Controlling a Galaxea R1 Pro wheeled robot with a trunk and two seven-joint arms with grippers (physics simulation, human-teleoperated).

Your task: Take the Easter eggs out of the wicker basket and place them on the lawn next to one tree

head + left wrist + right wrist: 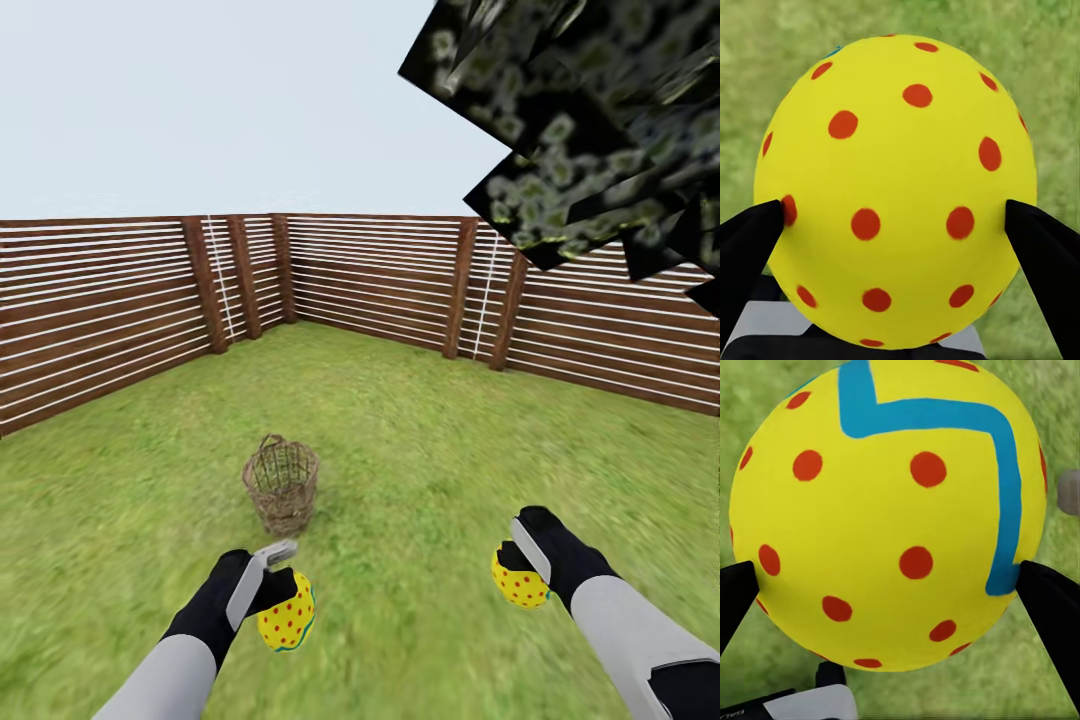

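My left gripper (283, 590) is shut on a yellow Easter egg (287, 615) with red dots, low over the lawn (420, 440). In the left wrist view that egg (896, 187) sits between both black fingers (750, 247). My right gripper (515, 568) is shut on a second egg (518, 582); in the right wrist view this egg (889, 510) carries red dots and a blue band. The brown wicker basket (281, 485) stands upright on the grass just beyond my left hand. What lies inside it I cannot tell.
A tree's dark, jagged crown (600, 130) hangs at the upper right; its trunk is out of view. A dark brown slatted fence (380, 275) rings the garden. Open grass stretches to the right of the basket and towards the fence.
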